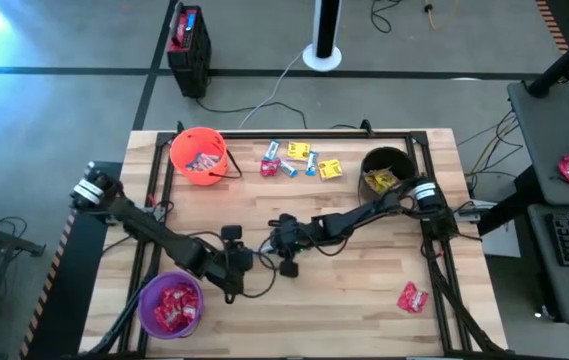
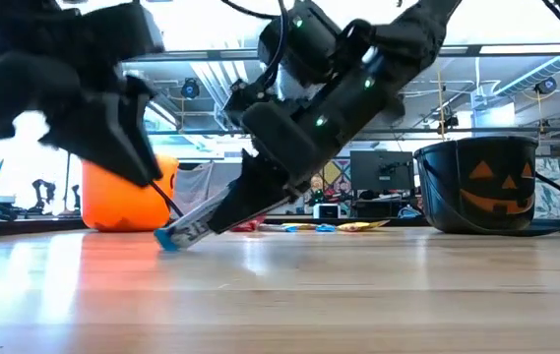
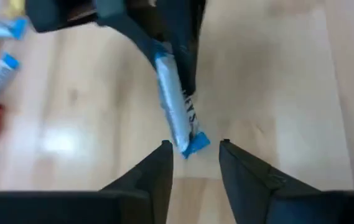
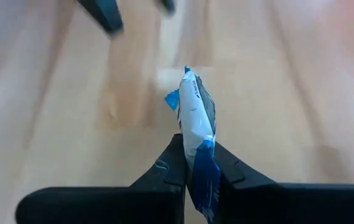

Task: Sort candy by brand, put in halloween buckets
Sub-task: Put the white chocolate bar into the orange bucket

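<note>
Wood top, shiny wrappers

I see a pale, smooth, faintly glossy wooden table (image 1: pixel 364 290), a crinkly glossy blue-and-white candy wrapper (image 4: pixel 196 121), matt black fingers (image 4: pixel 164 174) and a translucent purple plastic bucket (image 1: pixel 147 293).

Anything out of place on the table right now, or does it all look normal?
One red candy packet lies alone near the table's front right corner, far from the loose candy pile between the orange bucket and the black bucket. Nothing looks spilled or damaged.
</note>
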